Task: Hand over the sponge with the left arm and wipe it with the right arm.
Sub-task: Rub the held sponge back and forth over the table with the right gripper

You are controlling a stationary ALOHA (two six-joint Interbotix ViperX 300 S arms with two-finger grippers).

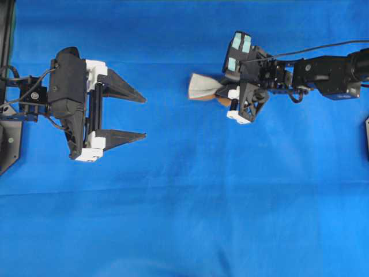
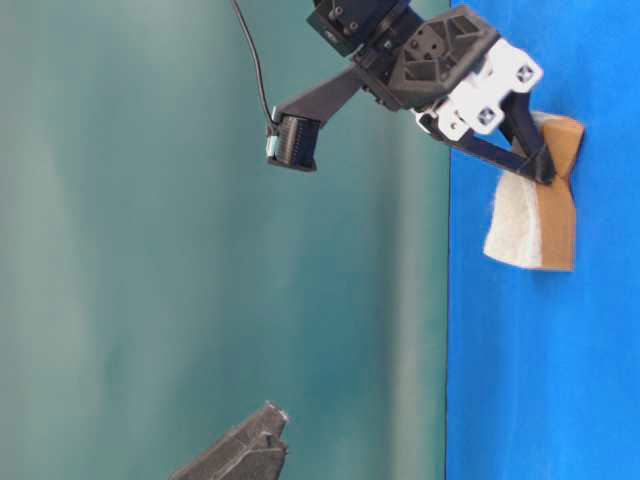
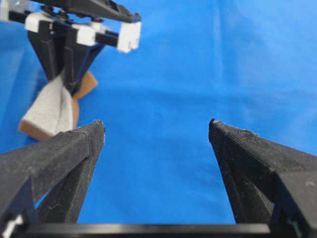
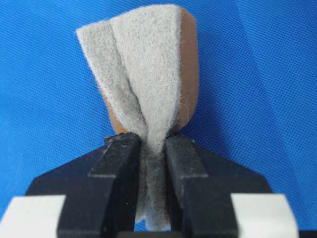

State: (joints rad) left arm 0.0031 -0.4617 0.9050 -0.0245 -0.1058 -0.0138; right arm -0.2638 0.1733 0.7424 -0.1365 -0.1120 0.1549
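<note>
blue cloth [image 1: 190, 202] covers table | left gripper [image 1: 143, 118] spread wide, empty, at left | right gripper [image 1: 222, 94] clamped on sponge [image 1: 203, 86], pinching it mid-body against the cloth, well apart from left gripper

The sponge [image 4: 143, 74] has a fuzzy, soft grey felt top and a smooth orange-brown foam bottom; the right gripper [image 4: 148, 148] has matt black plastic fingers [image 4: 116, 168] with a rough, grainy look and dull white plastic clips; the bench [image 1: 184, 202] wears a blue cloth, smooth and matt.
</note>
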